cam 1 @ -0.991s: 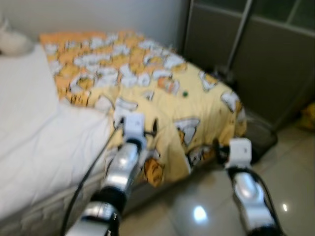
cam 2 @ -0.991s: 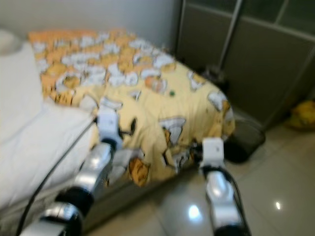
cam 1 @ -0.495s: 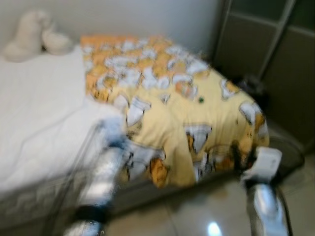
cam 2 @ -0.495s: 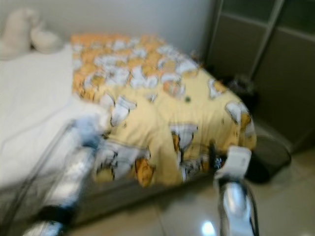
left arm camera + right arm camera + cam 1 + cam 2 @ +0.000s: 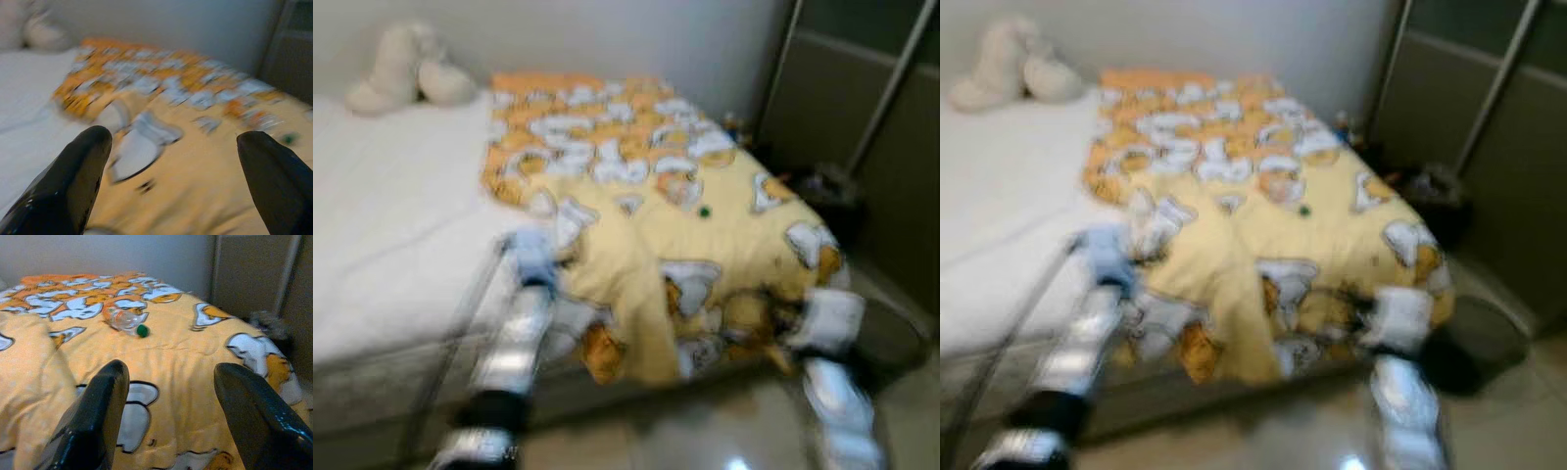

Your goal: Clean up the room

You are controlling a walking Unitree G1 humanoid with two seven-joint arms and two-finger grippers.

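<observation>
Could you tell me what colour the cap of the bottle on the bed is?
Green; the bottle shows best in the right wrist view.

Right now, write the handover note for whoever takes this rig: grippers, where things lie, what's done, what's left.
Left gripper: open, holding nothing, raised over the near edge of the yellow blanket.
Right gripper: open, holding nothing, aimed across the blanket at the bottle.
Clear plastic bottle with green cap: lying on its side on the blanket, untouched.
Plush toy at the head of the white bed.
Done: nothing picked up yet.
Left: likely collect the bottle.
</observation>
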